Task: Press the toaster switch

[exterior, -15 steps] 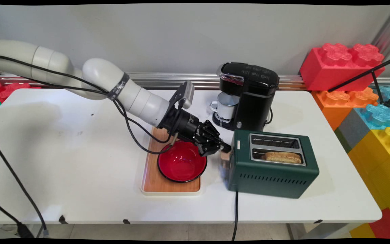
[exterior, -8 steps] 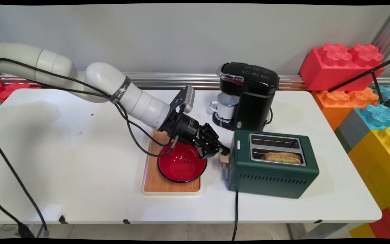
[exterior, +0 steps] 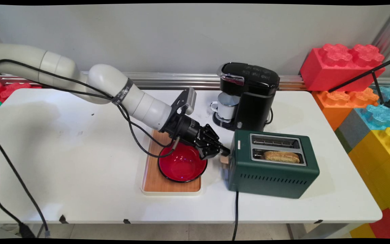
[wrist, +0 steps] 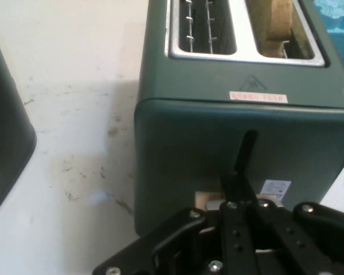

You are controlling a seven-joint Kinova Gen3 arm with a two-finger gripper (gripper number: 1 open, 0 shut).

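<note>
On your white desk (exterior: 80, 176), the gripper (exterior: 224, 151) presses its fingers (wrist: 236, 186), closed together, against the green toaster's (exterior: 273, 169) wooden lever (exterior: 224, 160), lower than a second ago. Toast (exterior: 282, 156) sits in the near slot. A red bowl (exterior: 181, 164) on a wooden tray (exterior: 154, 179) lies beneath the wrist; a coffee maker (exterior: 249, 95) holding a white mug (exterior: 227, 105) stands behind.

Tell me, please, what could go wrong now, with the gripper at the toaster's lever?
1. The gripper presses the wooden lever on the green toaster's end from above; it might slip off the lever.
2. The red bowl on the tray lies right under the wrist, so a lower move could knock it.
3. The push may shift the toaster.
</note>
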